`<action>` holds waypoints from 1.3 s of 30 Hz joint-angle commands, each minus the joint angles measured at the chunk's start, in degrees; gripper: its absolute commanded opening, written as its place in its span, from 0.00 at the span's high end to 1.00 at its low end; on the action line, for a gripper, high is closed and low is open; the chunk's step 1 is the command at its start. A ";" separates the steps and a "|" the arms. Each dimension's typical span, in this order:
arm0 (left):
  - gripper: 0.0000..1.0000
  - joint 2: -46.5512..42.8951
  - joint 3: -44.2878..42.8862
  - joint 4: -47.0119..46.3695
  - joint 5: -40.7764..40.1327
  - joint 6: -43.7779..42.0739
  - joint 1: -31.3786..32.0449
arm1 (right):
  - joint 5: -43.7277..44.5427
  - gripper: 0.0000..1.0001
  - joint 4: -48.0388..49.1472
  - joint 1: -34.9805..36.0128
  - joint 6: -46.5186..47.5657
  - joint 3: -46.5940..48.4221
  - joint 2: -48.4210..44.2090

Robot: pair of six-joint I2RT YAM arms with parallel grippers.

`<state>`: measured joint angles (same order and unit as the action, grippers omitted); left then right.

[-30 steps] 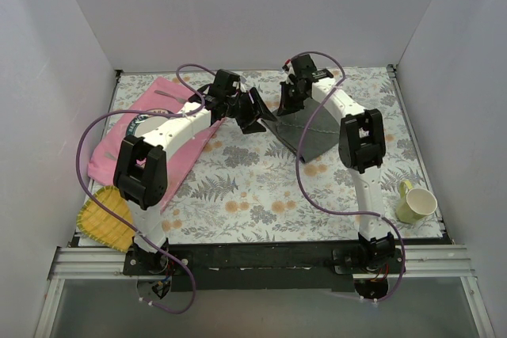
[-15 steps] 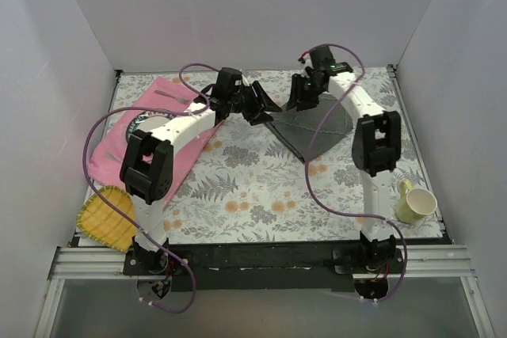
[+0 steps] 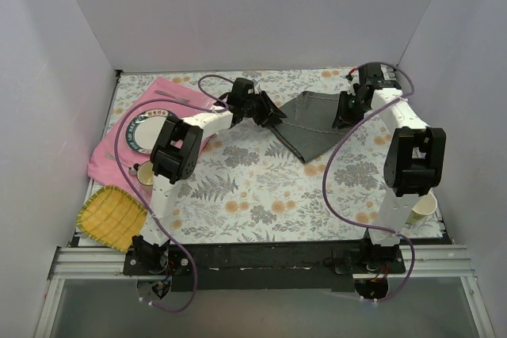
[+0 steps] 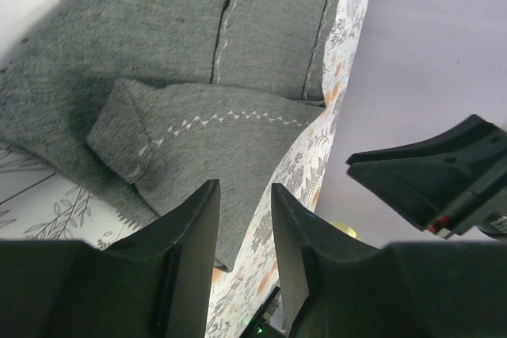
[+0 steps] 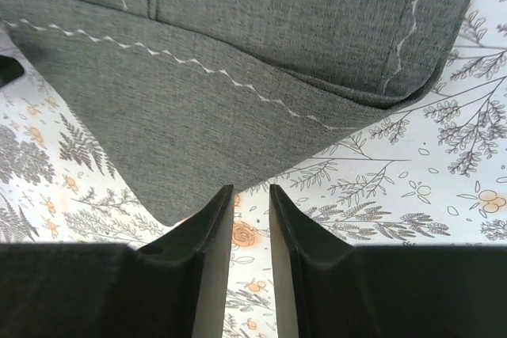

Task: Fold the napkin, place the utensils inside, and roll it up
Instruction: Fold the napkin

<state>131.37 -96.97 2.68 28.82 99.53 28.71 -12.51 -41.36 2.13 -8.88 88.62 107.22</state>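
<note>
Left pincer (image 4: 244,195) and right pincer (image 5: 250,191) barely parted, empty, beside napkin (image 3: 313,120).

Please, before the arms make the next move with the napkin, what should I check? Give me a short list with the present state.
1. Napkin lies flat: not ok, one corner is doubled over.
2. Left gripper free of cloth: ok, nothing between its fingers.
3. Right gripper free of cloth: ok, the table shows through the gap.
4. Utensils located: ok, on the pink placemat, apart from the napkin.
5. Napkin fold finished: cannot tell.
</note>
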 commanded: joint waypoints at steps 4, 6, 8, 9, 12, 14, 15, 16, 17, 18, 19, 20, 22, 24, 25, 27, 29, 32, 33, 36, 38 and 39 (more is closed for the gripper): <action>0.70 0.37 -3.23 -1.80 0.01 -0.47 -1.11 | -2.87 0.75 4.89 -0.99 -0.34 0.94 4.13; 0.71 0.46 -3.40 -0.14 -0.43 -0.91 -1.64 | -2.08 0.77 4.36 -1.16 -0.61 2.08 5.45; 0.71 0.99 -3.32 0.40 -0.35 -0.82 -1.99 | -1.55 0.79 4.45 -1.51 -0.70 2.09 6.77; 0.71 1.34 -3.49 0.40 -0.17 -0.74 -2.08 | -1.46 0.80 4.80 -1.52 -0.61 1.74 7.12; 0.71 2.75 -3.93 0.57 0.19 -1.09 -2.17 | -0.41 0.80 6.03 -1.52 -0.69 0.42 7.65; 0.71 3.62 -3.76 0.84 0.10 -1.18 -2.08 | 0.47 0.80 6.21 -1.60 -0.61 0.24 7.92; 0.71 3.98 -3.67 1.10 0.01 -1.18 -2.17 | 0.91 0.80 6.30 -1.60 -0.43 0.15 8.09; 0.71 4.24 -4.01 1.80 -0.34 -1.61 -2.25 | 2.48 0.80 6.30 -1.60 -0.26 -0.02 8.53; 0.72 4.51 -4.10 3.02 -0.86 -1.88 -2.34 | 2.93 0.80 6.64 -1.60 0.09 -0.11 8.71; 0.73 4.51 -4.19 3.47 -1.22 -2.31 -2.69 | 3.37 0.80 6.73 -1.60 0.36 -0.03 8.88; 0.74 4.33 -4.28 4.17 -1.83 -2.84 -2.87 | 4.07 0.80 7.08 -1.60 1.06 0.24 9.32; 0.75 4.16 -4.89 6.35 -3.23 -4.24 -2.96 | 4.34 0.80 7.26 -1.60 1.41 0.33 9.67; 0.75 3.89 -5.42 8.21 -4.03 -4.95 -3.39 | 4.69 0.80 7.27 -1.52 2.02 0.76 10.73; 0.74 3.54 -5.25 8.22 -3.59 -4.52 -3.57 | 4.52 0.80 6.47 -1.60 2.20 1.20 11.69; 0.74 3.37 -5.42 8.22 -3.51 -4.43 -3.57 | 4.25 0.80 6.47 -1.60 2.29 0.94 11.78; 0.73 2.93 -6.65 8.40 -3.59 -4.08 -3.57 | 4.08 0.80 7.52 -1.60 2.12 -0.29 11.26; 0.73 3.01 -10.84 10.14 -3.16 -3.90 -3.57 | 4.16 0.80 7.09 -1.60 2.55 0.41 11.08; 0.71 3.37 -16.40 14.54 -2.19 -3.46 -3.14 | 5.65 0.78 3.85 -1.17 3.34 4.87 10.56; 0.69 2.76 -17.45 14.72 -2.01 -2.77 -3.05 | 6.01 0.77 3.05 -0.47 3.61 5.94 9.77; 0.65 -1.63 -15.90 14.99 -1.84 -1.53 -2.35 | 8.90 0.65 -0.89 2.16 4.66 9.80 6.97; 0.61 -5.83 -14.31 16.83 -1.83 -1.44 -2.25 | 12.94 0.50 -3.10 4.19 5.19 10.34 5.11; 0.59 -7.26 -13.43 17.97 -2.18 -1.79 -2.25 | 14.69 0.46 -4.50 6.55 5.80 9.30 3.02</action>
<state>134.87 -112.14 15.81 26.59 97.38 26.02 -4.27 -40.05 2.92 -5.82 95.24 118.39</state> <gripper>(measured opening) 0.378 0.459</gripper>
